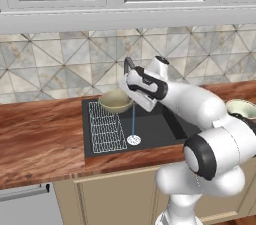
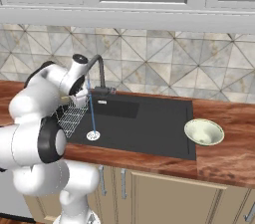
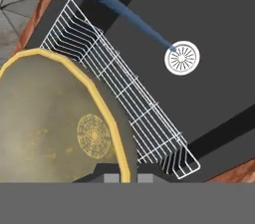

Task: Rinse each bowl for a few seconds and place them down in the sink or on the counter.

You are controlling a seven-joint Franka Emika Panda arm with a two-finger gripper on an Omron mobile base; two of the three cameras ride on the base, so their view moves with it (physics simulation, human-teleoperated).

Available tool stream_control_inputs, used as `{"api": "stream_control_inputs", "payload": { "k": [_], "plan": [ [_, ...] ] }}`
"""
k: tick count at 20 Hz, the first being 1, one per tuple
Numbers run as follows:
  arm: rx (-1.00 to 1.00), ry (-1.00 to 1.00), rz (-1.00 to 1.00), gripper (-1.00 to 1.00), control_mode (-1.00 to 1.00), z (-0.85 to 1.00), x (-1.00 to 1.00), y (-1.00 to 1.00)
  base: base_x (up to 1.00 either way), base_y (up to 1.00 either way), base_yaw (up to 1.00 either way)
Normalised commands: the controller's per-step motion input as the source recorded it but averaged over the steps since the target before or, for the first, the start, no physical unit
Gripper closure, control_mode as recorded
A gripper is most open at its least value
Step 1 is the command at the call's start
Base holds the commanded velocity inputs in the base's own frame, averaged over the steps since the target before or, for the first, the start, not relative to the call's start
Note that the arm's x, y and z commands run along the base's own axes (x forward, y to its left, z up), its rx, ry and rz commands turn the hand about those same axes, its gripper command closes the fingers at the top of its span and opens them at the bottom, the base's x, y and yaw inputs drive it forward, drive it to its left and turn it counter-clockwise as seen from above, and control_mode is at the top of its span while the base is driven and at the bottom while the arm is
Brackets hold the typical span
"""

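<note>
The hand view shows the fingers (image 3: pixel 128 175) pinching the olive bowl's (image 3: pixel 55 128) rim; the right base view shows the cream bowl (image 2: pixel 203 132).

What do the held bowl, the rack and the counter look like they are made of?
The olive-yellow bowl, gripped at its rim by the gripper, looks like glazed ceramic: a speckled inside with a brighter yellow rim. The rack looks like thin white-coated metal wire in a grid. The counter looks like polished reddish wood with streaky grain, though it may be laminate.
</note>
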Motion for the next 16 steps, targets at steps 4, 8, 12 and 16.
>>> {"api": "stream_control_inputs", "payload": {
  "k": [4,8,12,16],
  "plan": [
    [0.02,0.00,0.05,1.00,-1.00,-0.02,0.00,0.53,0.00,0.00,0.00],
    [0.02,0.00,0.06,1.00,-1.00,-0.06,0.00,0.52,0.00,0.00,0.00],
    [0.02,0.00,0.06,1.00,-1.00,-0.10,0.00,0.53,0.00,0.00,0.00],
    [0.01,0.00,0.06,1.00,-1.00,-0.13,0.02,0.52,0.00,0.00,0.00]
  ]
}}
